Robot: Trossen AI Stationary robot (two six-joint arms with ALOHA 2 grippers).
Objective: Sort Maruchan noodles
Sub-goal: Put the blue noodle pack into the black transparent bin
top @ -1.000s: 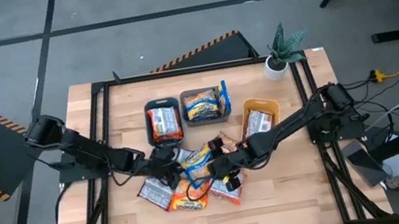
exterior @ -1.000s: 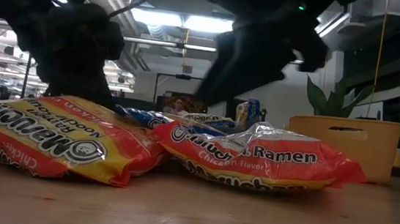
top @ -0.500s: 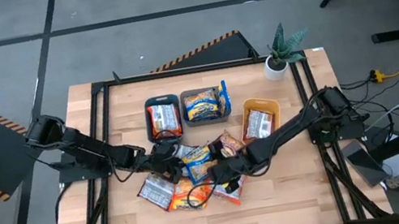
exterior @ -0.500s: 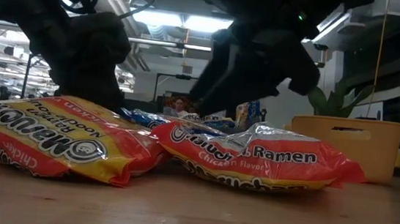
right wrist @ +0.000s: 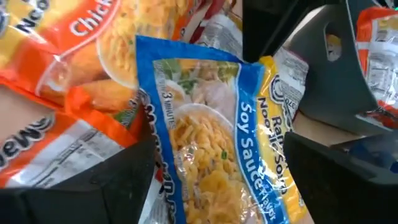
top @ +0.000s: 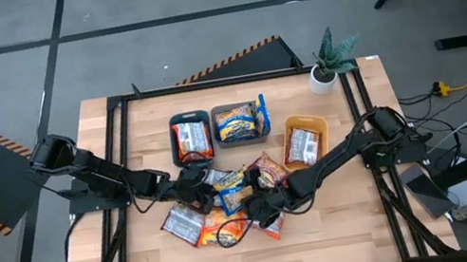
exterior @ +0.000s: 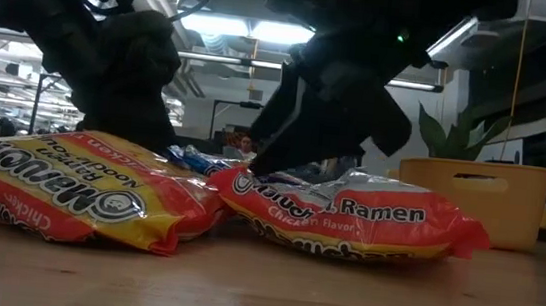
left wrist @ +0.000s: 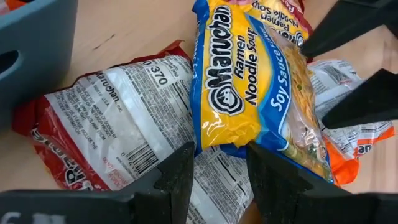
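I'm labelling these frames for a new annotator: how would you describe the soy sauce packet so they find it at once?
Start at the wooden table and find the heap of noodle packets in front of the three trays. The soy sauce packet lies at the heap's middle, between the two end effectors. It is the only yellow-and-blue one there; its neighbours are orange-red or silvery-white.

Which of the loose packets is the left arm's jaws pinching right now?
The yellow-and-blue soy sauce packet: the left gripper pinches its end. It is the only blue-edged packet in the loose pile; the others around it are orange-red or silvery-white.
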